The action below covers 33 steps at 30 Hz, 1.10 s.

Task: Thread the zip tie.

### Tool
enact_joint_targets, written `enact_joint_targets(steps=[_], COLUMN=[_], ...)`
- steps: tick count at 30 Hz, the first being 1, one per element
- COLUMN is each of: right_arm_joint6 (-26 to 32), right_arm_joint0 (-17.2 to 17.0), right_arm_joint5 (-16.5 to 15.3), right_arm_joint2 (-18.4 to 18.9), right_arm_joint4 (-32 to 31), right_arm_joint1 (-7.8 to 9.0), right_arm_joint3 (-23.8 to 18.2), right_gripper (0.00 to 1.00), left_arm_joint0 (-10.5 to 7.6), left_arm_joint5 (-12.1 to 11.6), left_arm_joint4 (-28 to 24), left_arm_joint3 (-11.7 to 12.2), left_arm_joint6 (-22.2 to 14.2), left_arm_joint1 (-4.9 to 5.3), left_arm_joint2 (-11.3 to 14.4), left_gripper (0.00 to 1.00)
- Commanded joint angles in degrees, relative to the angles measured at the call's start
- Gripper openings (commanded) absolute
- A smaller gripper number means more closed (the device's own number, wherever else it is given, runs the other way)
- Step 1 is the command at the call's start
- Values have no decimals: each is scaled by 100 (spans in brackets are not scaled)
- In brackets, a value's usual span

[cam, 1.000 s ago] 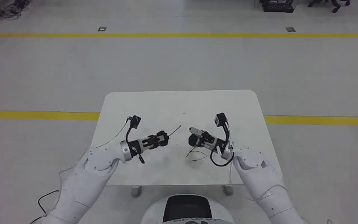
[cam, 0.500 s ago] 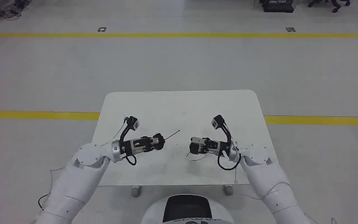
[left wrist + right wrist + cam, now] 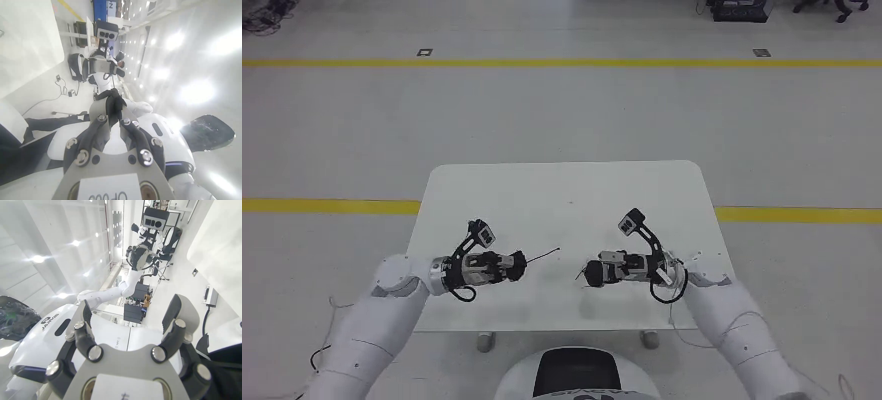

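– Over the lower middle of the worktop [image 3: 562,185], seen from above, the zip tie [image 3: 543,255] is a thin dark line slanting up to the right. Its free tip points across the gap toward the other arm.
– Who has it?
– The left hand [image 3: 516,264], left of centre, grips its lower end. In the left wrist view the fingers [image 3: 98,111] are drawn together on something black at their tips. I can't separate strap from pads there.
– And the right hand [image 3: 590,272]?
– Right of centre, about level with the left, apart from the tie's tip. From above it is a dark lump and I can't read its fingers. The right wrist view settles it: the hand [image 3: 130,303] is spread wide, ribbed pads [image 3: 86,311] far apart, nothing between them.
– Anything else?
– A dark wisp [image 3: 580,276] just left of the right hand in the top view. I can't tell what it is.
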Motion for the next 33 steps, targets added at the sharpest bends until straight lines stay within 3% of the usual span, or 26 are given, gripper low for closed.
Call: enact_joint_targets(steps=[1,3,4,9,13,17,19,23,26,33], right_arm_joint6=[15,15,15,15,-16,15,15,15,-167,15], right_arm_joint0=[67,117,117,117,102,260,273,273,230,105], right_arm_joint5=[0,0,0,0,141,0,0,0,0,0], right_arm_joint2=[-183,-304,-304,-304,-403,-676,-681,-681,-675,-444], right_arm_joint4=[91,63,63,63,38,-16,-7,-7,-57,-69], right_arm_joint1=[106,160,160,160,154,170,174,174,177,227], right_arm_joint3=[65,99,99,99,94,237,256,256,182,21], right_gripper=[100,100,100,100,100,100,100,100,100,99], left_arm_joint0=[-82,-162,-209,-209,-202,-239,-276,-276,-254,-290], left_arm_joint5=[1,-50,-231,-231,-73,23,-123,-123,-20,152], left_arm_joint4=[58,160,228,228,224,207,367,367,378,307], left_arm_joint3=[73,99,110,110,16,41,64,64,-28,64], left_arm_joint6=[-24,-36,69,69,87,-11,139,139,201,-15], left_arm_joint1=[-25,-49,-65,-65,-74,-74,-70,-70,-75,-48], left_arm_joint2=[171,321,369,369,495,605,602,602,697,771], left_gripper=[0,0,0,0,0,0,0,0,0,0])
